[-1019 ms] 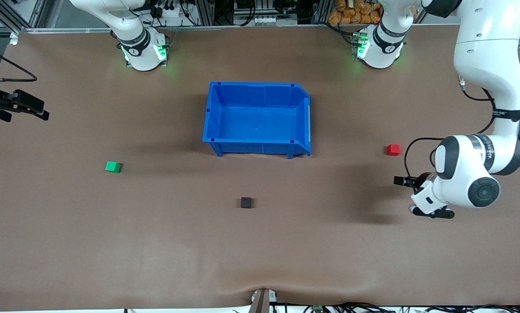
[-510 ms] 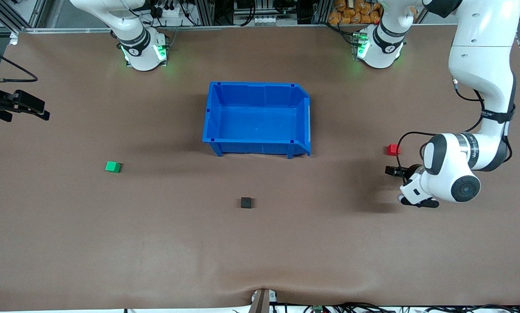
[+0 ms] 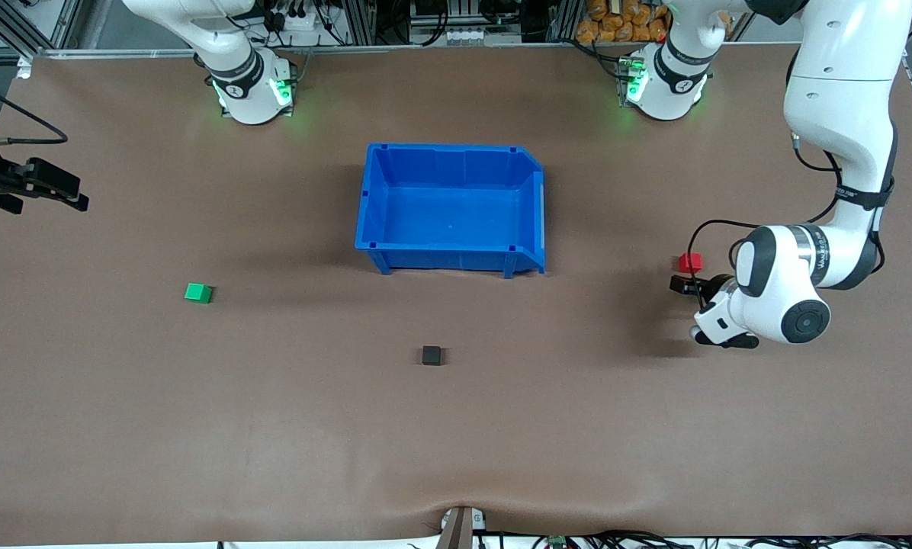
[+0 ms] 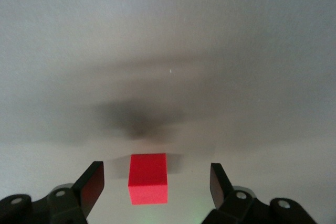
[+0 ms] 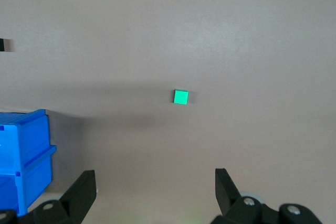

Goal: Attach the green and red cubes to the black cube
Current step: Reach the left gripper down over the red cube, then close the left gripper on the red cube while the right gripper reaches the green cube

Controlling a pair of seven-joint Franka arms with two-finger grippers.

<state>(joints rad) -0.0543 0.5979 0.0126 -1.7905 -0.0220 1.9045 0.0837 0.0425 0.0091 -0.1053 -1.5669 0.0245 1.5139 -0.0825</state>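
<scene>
My left gripper (image 3: 681,285) hangs low over the table at my left arm's end, its fingers (image 4: 92,184) spread wide. The red cube (image 3: 689,262) sits on the brown mat (image 3: 456,427) just beside those fingertips; in the left wrist view the red cube (image 4: 148,178) lies in line with the gap between them, untouched, with nothing standing between us.

My right gripper (image 3: 75,200) waits out at the right arm's end of the table, its fingers (image 5: 82,192) also apart and holding nothing. The green cube (image 3: 197,292) lies on the mat toward that end, well apart from the gripper and nearer to the front camera than the bin; the right wrist view shows it (image 5: 181,97) alone on bare mat.

The black cube (image 3: 431,354) rests near the middle of the table, nearer the front camera than the blue bin (image 3: 372,198), and well apart from both coloured cubes.

The bin stands in the middle of the table between my two bases, open-topped, with only its blue floor showing inside.
</scene>
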